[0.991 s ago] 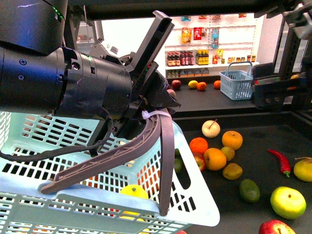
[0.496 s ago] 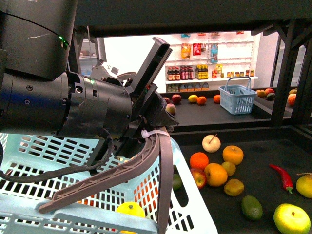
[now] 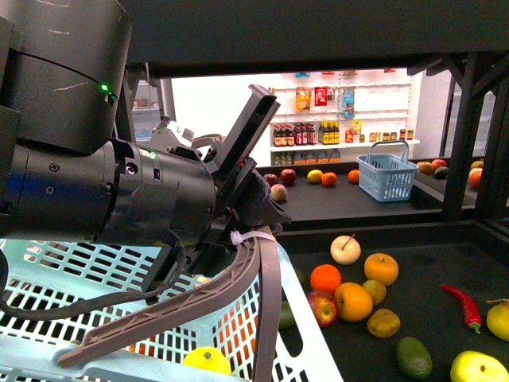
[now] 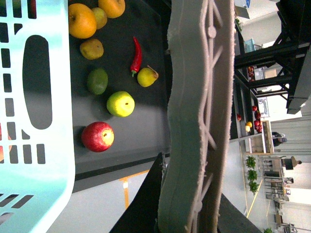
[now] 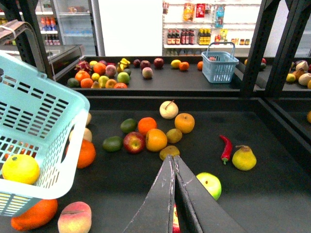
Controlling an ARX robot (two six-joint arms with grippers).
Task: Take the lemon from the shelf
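My left gripper [image 3: 242, 227] is shut on the grey-brown handle [image 3: 266, 302] of a pale turquoise basket [image 3: 48, 278], which hangs over the left side of the shelf. In the left wrist view the handle [image 4: 194, 97] runs straight out from between the jaws. A bright yellow fruit, seemingly the lemon [image 3: 207, 360], lies inside the basket; the right wrist view shows the lemon [image 5: 19, 168] through the basket wall [image 5: 43, 121]. My right gripper [image 5: 173, 159] is shut and holds nothing. It hovers above the shelf's black deck [image 5: 272, 194], near a yellow-green apple [image 5: 210, 184].
Loose fruit is scattered on the deck: oranges [image 3: 351, 301], a red chili [image 3: 463, 304], an avocado [image 3: 413, 356], a pear [image 5: 244, 158], a peach [image 5: 74, 217]. A small blue basket [image 3: 387, 177] stands on the rear shelf. Black posts [image 3: 461, 135] rise at the right.
The whole scene has slid downward in the front view. The right arm at the upper right a second ago has left that view. My left gripper still holds the handle.
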